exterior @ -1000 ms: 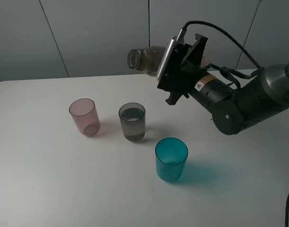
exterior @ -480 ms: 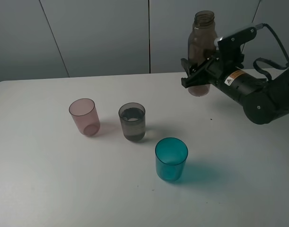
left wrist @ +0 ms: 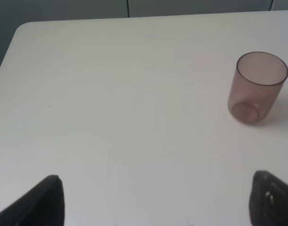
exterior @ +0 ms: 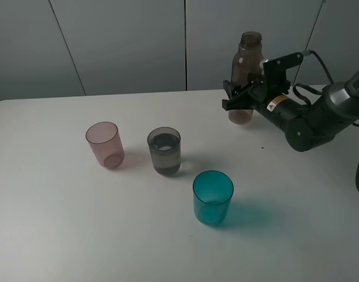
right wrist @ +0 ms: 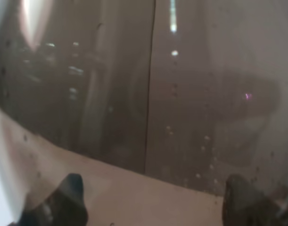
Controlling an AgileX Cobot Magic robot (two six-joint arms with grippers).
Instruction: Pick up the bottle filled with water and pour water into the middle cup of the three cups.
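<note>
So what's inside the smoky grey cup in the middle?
The middle cup shows a liquid line near its rim in the high view, so it looks filled with water. Its tinted wall hides whether anything else is in it. The pink cup looks empty.

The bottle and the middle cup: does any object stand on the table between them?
Nothing visible does. The right gripper holds the bottle upright at the far right side of the table. Only bare tabletop lies between it and the middle cup. The pink cup and teal cup stand off that line.
</note>
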